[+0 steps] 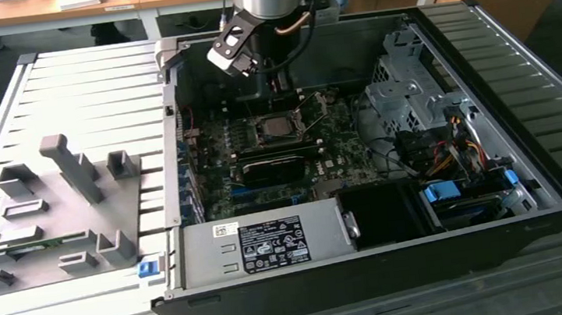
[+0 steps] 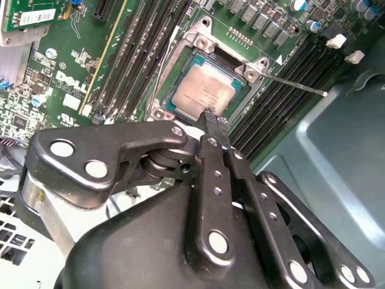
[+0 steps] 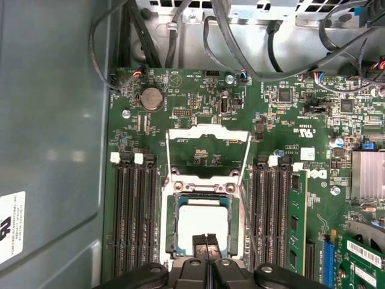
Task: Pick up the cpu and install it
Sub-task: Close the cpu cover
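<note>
Already the cpu lies in its open socket, fingers pressed together just above.

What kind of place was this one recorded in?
Probably a robotics lab or workshop: an open computer case lies on a slatted metal table, a grey tray of fixtures beside it, and office desks stand behind.

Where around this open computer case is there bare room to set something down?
The slatted table is bare beyond the grey tray and along the computer case at the exterior view's right. Inside the case it is crowded: the gripper hangs over the cpu, memory slots flanking.
</note>
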`<state>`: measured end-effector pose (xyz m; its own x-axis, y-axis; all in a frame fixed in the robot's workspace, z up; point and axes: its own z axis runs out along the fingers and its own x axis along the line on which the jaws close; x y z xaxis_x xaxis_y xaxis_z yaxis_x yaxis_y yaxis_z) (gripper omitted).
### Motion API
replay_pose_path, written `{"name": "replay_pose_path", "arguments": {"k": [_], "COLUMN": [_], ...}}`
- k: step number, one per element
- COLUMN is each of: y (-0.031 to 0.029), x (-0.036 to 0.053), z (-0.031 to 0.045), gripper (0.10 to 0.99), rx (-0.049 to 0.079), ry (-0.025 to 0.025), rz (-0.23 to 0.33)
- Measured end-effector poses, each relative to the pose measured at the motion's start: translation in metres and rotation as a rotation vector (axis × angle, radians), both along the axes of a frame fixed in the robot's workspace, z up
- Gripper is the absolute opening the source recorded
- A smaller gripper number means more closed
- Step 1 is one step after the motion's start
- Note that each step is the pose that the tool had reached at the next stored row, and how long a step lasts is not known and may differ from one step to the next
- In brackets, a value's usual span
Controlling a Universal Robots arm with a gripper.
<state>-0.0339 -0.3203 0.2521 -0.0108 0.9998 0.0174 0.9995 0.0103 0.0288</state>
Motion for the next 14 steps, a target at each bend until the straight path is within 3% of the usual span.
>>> {"name": "replay_pose_path", "arguments": {"k": [14], "y": [0.0], "x": [0.0], "z": [0.0065], "gripper": [0.106], "rx": [0.0], "ry": [0.0008], "rz": [0.0]}}
